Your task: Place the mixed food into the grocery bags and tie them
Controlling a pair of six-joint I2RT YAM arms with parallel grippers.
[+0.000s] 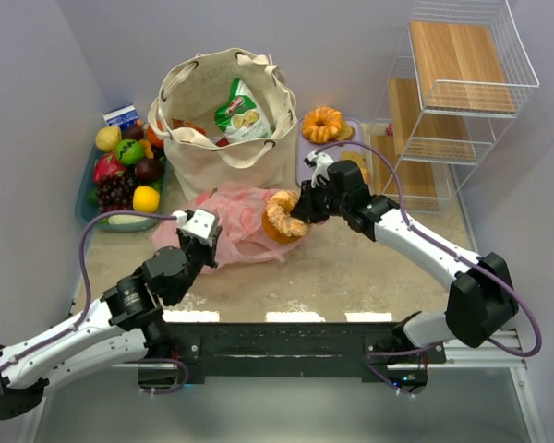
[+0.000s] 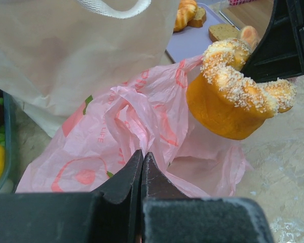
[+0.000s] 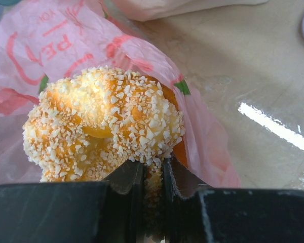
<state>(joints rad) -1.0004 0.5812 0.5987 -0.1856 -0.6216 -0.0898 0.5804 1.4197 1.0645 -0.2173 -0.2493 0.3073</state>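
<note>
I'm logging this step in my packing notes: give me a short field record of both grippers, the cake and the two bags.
left gripper: shut at the near-left edge of the pink plastic bag; hold on it unclear
right gripper: shut on crumb-topped ring cake
cake position: at the pink bag's right edge
canvas tote: upright behind the pink bag, green snack packet inside

Walls (image 1: 351,37): plain, pale grey-lilac.
Table (image 1: 351,268): beige, speckled, with a bright streak of glare.
Wire rack (image 1: 452,101): white, far right, holding wooden shelves (image 1: 462,55).
</note>
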